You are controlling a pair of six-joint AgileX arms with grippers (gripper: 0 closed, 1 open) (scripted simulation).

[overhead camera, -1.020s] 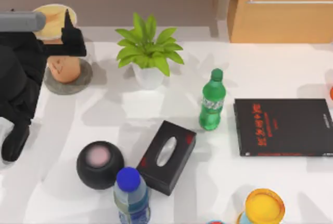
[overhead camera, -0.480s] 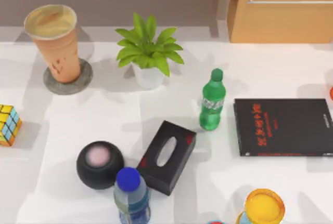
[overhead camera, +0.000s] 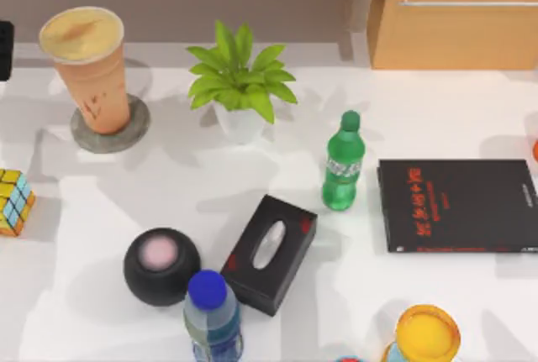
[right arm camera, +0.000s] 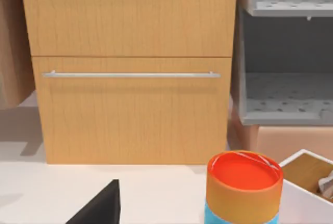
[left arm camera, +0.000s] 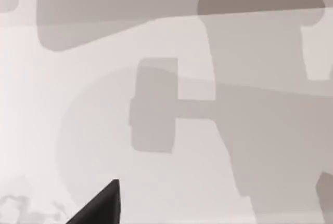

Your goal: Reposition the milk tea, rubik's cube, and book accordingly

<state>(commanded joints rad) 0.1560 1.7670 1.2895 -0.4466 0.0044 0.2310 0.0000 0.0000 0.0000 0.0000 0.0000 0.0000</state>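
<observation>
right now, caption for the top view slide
Milk tea on a grey coaster, rubik's cube at the table's left edge.

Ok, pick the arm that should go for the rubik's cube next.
Left, probably. The rubik's cube sits at the table's far left edge, and the left arm shows at that same edge just behind it, near the milk tea on its coaster.
</observation>
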